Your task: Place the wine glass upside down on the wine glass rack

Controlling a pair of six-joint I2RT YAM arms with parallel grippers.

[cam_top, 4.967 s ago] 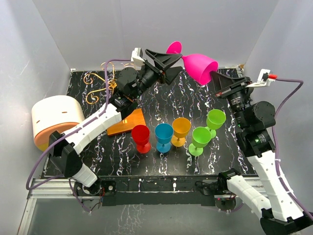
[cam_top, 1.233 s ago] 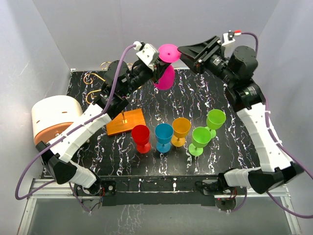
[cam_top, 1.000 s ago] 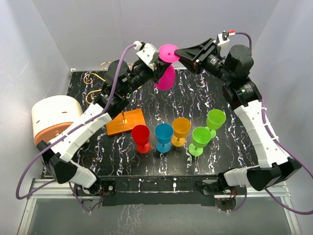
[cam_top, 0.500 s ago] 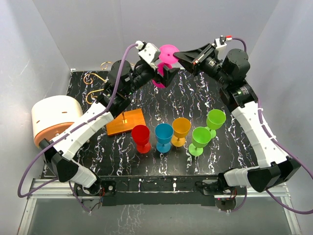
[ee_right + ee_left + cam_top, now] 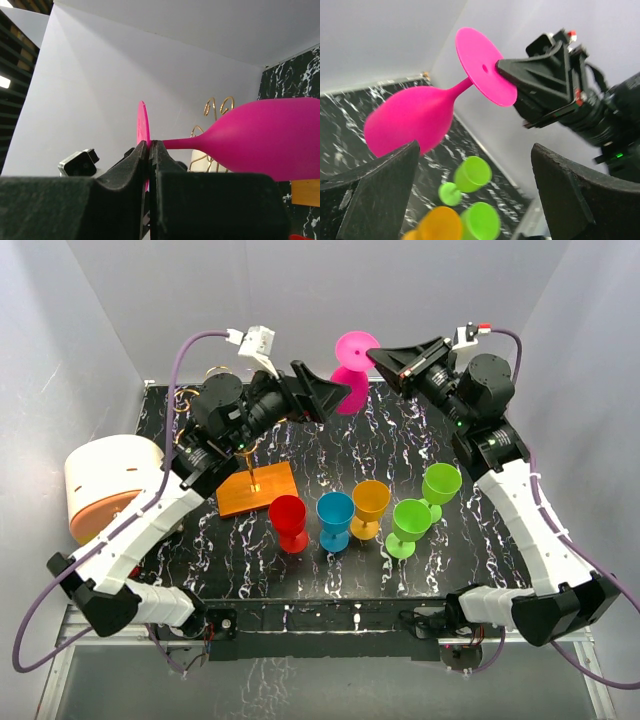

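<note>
The wine glass (image 5: 355, 345), a pink one, is up in the air over the far middle of the counter (image 5: 400, 435), well clear of its surface. The right tool (image 5: 149, 145) is closed on the rim of the glass's flat foot and is its only hold. The glass lies tilted, with the bowl lower and pointing away towards the back wall.

The left tool (image 5: 475, 145) is wide open with the bowl beyond its fingertips and touches nothing.

The rack (image 5: 262, 490) stands at the far left. Its orange base is on the counter, and its gold loops are mostly hidden behind the left arm in the top view. Nothing hangs on the loops that show.

The lift looks done and the placing not yet begun. The glass is off the counter and gripped by the foot, which suits hanging it bowl-down. What remains is to carry it left to the rack, slide the stem into a loop so the foot catches, and let go. The left arm lies between glass and rack and would probably need to clear first.

Five other coloured glasses (image 5: 335, 518) stand upright in a row nearer, not yet handled.
</note>
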